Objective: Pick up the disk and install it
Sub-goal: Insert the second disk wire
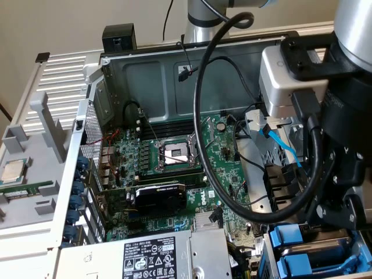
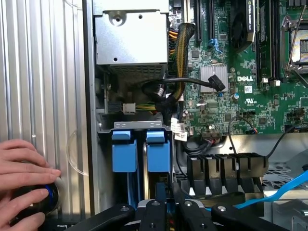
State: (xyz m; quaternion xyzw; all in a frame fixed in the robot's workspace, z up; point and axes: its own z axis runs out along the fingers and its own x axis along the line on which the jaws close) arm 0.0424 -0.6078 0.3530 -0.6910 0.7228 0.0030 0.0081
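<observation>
Your gripper is closed, hovering just above the drive bay, where the disk already sits by its blue carrier; a hand rests well to the left, outside the case, so a wide swing could strike fingers or snag the blue cable

Even, soft indoor light; glare on the ribbed metal panel; the case's interior sits shadowed; focus crisp.

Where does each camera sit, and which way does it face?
Exterior view: off the arm, above the open case, looking down at the motherboard; the arm fills its right.
Wrist view: on the wrist, facing down at the blue carriers; the gripper linkage and a person's hand show.
Shared: motherboard, blue carriers, power supply.
</observation>
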